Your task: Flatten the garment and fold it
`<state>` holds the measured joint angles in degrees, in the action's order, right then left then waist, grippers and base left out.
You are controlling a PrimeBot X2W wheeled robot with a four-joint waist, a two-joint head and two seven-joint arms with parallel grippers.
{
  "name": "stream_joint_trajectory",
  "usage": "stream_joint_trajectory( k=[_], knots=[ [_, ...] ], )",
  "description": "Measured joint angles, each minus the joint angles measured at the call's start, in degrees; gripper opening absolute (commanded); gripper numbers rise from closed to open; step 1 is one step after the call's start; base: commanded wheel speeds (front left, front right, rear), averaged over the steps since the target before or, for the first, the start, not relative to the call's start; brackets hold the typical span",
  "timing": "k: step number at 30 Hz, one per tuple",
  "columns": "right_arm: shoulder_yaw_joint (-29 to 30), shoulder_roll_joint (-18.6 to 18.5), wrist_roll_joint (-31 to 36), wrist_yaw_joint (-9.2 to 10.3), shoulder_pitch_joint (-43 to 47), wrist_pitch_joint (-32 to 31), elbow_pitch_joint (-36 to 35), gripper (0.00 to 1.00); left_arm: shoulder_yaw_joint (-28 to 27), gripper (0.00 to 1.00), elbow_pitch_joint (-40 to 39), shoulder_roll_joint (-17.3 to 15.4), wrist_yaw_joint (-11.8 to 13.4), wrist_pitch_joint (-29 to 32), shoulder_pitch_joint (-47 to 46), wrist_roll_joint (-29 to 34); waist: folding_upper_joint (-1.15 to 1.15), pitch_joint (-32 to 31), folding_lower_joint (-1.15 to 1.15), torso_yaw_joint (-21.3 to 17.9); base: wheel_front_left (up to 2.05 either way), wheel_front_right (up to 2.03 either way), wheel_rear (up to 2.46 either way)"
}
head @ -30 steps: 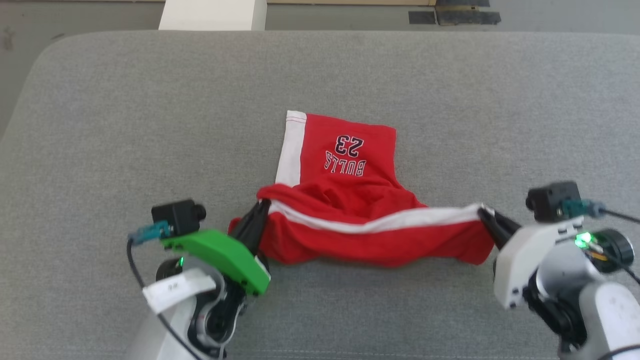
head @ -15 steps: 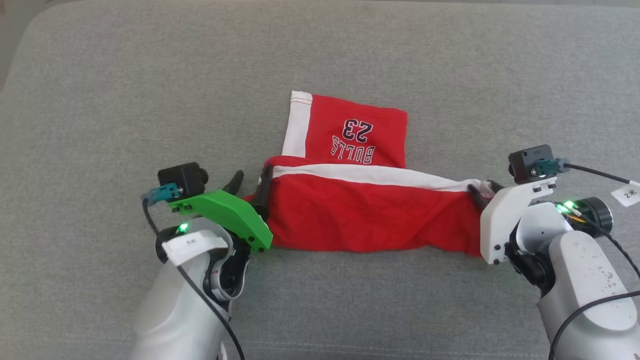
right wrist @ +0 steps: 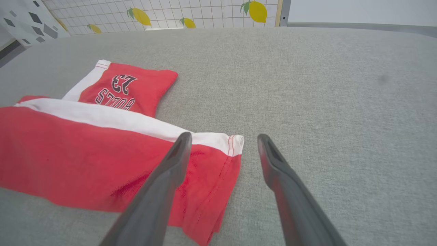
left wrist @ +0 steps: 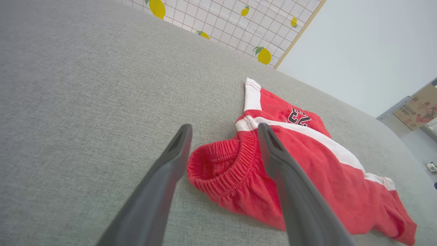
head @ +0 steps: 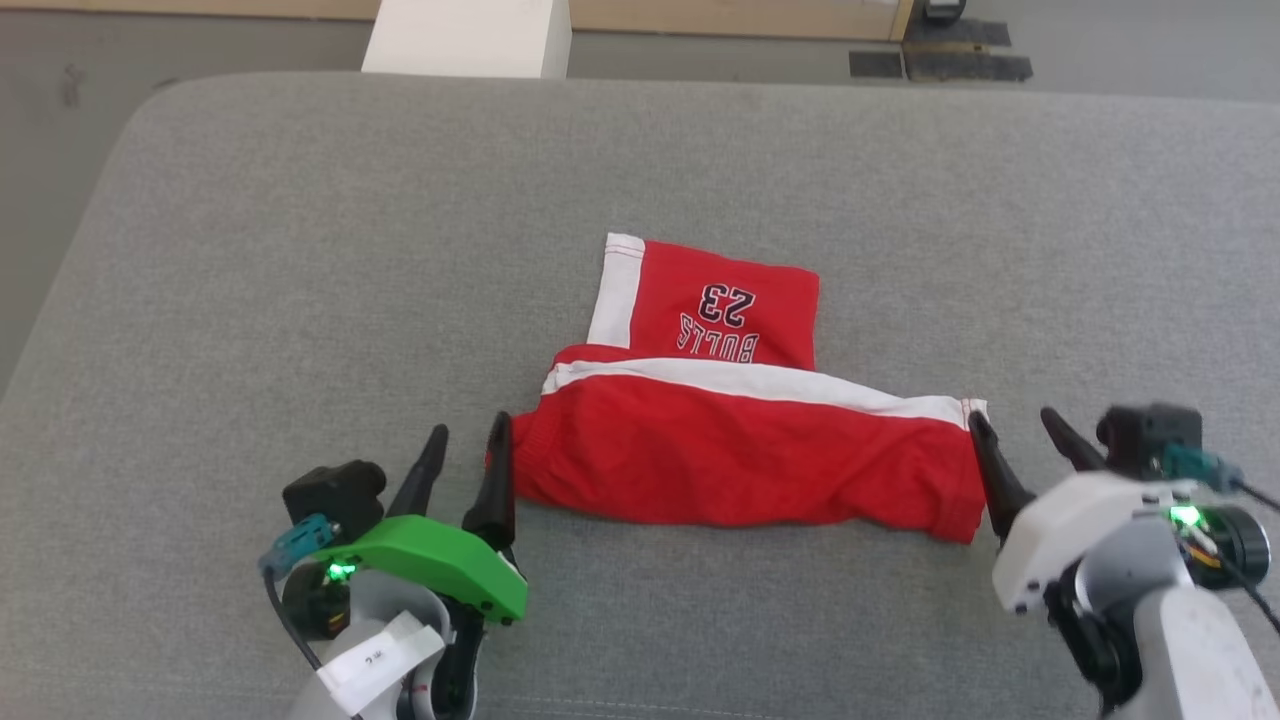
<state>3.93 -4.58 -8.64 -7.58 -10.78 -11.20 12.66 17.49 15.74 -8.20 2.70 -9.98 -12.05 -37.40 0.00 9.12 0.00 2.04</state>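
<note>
The garment (head: 740, 455), red shorts with white side stripes and "BULLS 23" print, lies folded on the grey cushion, one leg pointing away and the other stretched across. My left gripper (head: 468, 448) stands open at its left end, where the gathered waistband (left wrist: 235, 164) lies just beyond and between the fingers, untouched. My right gripper (head: 1014, 422) is open at the right end, by the leg hem (right wrist: 235, 145). The garment (right wrist: 102, 150) rests free of both; in the left wrist view, the garment (left wrist: 324, 177) runs off to the right.
The grey cushion (head: 300, 250) spreads wide on all sides of the shorts. Beyond its far edge stand a white box (head: 468, 38) and the floor. A lemon-patterned tiled wall (right wrist: 191, 13) shows behind.
Both grippers have opened and let go of the shorts' ends, then drawn back a little. The shorts have settled flatter on the cushion. The head camera has shifted.
</note>
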Motion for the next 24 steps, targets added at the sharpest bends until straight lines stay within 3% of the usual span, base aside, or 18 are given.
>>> stream_joint_trajectory(
  k=[6, 10, 17, 24],
  knots=[
    [-0.49, 1.34, 0.04, 0.0, 6.82, 1.22, -8.12, 1.0, 1.98, 1.0, -0.55, -0.49, 0.51, 6.41, -0.54, -0.09, 0.0, -1.24, 0.0, -0.76, 0.0, 0.0, 0.0],
    [-2.1, 1.51, 0.11, 0.0, 9.69, 1.13, -11.47, 1.0, 2.49, 1.0, 2.44, -0.86, 2.4, 12.83, -4.39, -0.58, 0.0, -1.5, 0.0, -2.16, 0.0, 0.0, 0.0],
    [-3.63, 1.58, -0.55, 0.0, 11.02, 0.03, -14.11, 1.0, 3.05, 1.0, 10.14, -1.49, 5.52, 24.74, -13.22, -1.14, 0.0, -1.25, 0.0, -4.67, 0.0, 0.0, 0.0],
    [-4.08, 1.6, -1.23, 0.0, 11.02, -0.38, -14.9, 1.0, 4.58, 1.0, 14.62, -2.18, 5.37, 32.54, -16.57, -2.5, 0.0, -0.36, 0.0, -6.58, 0.0, 0.0, 0.0]
  ],
)
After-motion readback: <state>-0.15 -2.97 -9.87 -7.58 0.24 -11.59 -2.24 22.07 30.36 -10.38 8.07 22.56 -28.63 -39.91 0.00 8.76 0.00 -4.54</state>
